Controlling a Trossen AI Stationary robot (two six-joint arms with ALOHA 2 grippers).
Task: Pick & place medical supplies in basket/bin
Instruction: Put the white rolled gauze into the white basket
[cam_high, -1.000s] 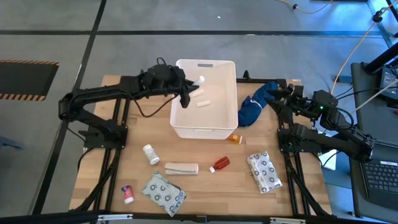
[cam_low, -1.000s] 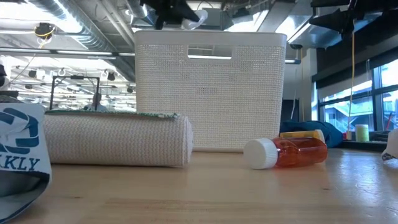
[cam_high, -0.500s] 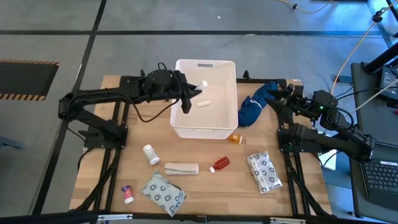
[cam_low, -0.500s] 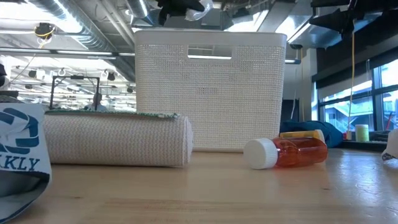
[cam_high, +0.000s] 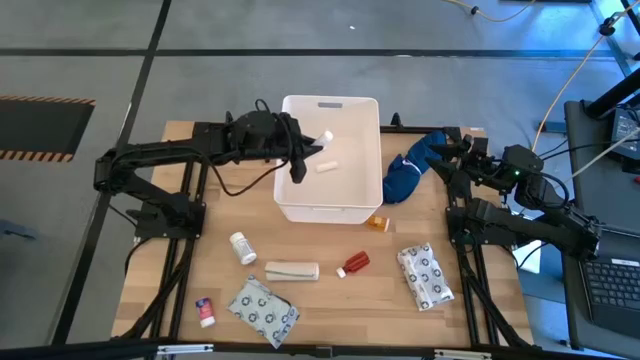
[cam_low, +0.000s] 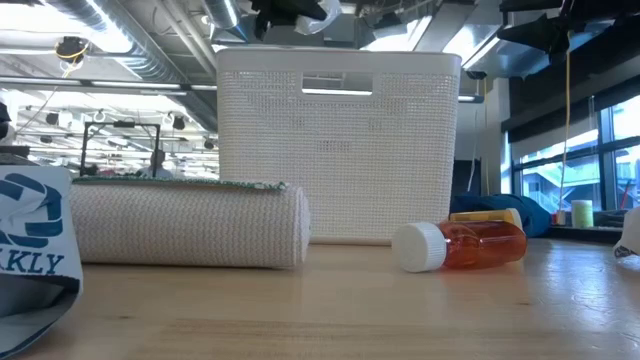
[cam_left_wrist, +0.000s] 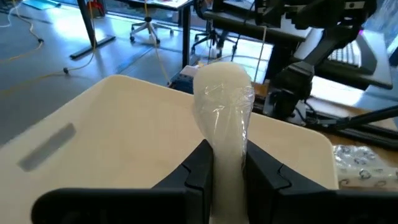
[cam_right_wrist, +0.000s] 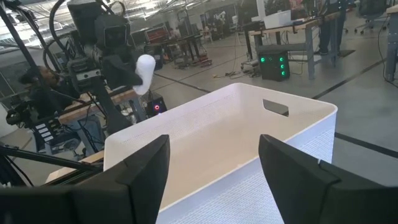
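The white bin stands at the table's far middle, with one white item on its floor. My left gripper hangs over the bin's left part, shut on a white plastic-wrapped roll, which also shows at the top of the low view. My right gripper waits open at the table's right, facing the bin. Lying on the table are a pill bottle, a bandage roll, a red vial, an orange vial, two dotted packets and a small tube. My left gripper pinches the wrapped roll's near end between its two fingers. The fingers come from the table's left, nearly level and tipped slightly down. The roll sticks out beyond the fingertips, lifted clear above the bin's inside.
A dark blue cloth bundle lies against the bin's right side, close to my right gripper. The loose supplies are spread over the table's near half, in front of the bin.
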